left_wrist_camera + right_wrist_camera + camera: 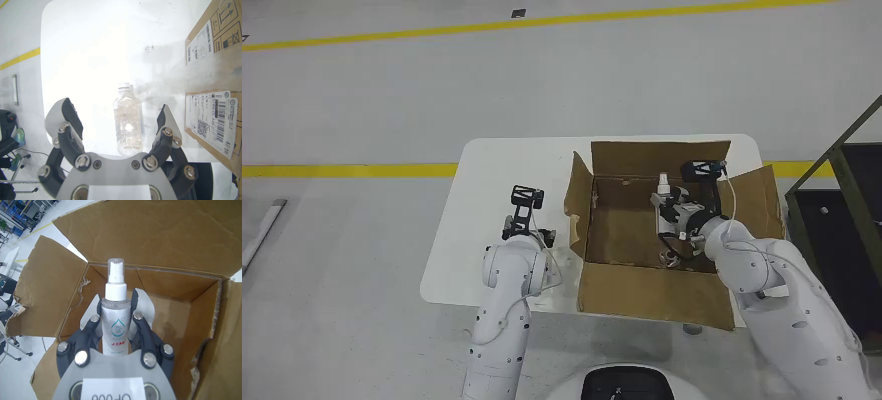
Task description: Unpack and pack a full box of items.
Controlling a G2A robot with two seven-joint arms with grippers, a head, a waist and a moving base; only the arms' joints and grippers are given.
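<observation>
Bench (502, 165): white, with rounded corners. It carries the cardboard box (652, 292) on its right half, which leaves bare surface on the left for setting items out. All four box flaps are folded outward, so the opening is clear from above. The flap edges are torn and ragged, and the left flap rises between the two arms, blocking a straight crossing.

Right gripper (116, 301): positioned over the box interior, fingers clamped on the body of a spray bottle (115, 288) just below its shoulder. This hold keeps the bottle on its side and its clear cap free of the pads. Position alone does not show whether the bottle is going in or coming out. Bare cardboard floor shows beneath it, with room toward the walls.

Left gripper (115, 111): positioned over the bare bench just beside the box's outer wall, fingers wide apart. A clear plastic bottle (128, 125) appears to lie on the bench between them, untouched by either pad — a stance suited to release or to grasp alike
</observation>
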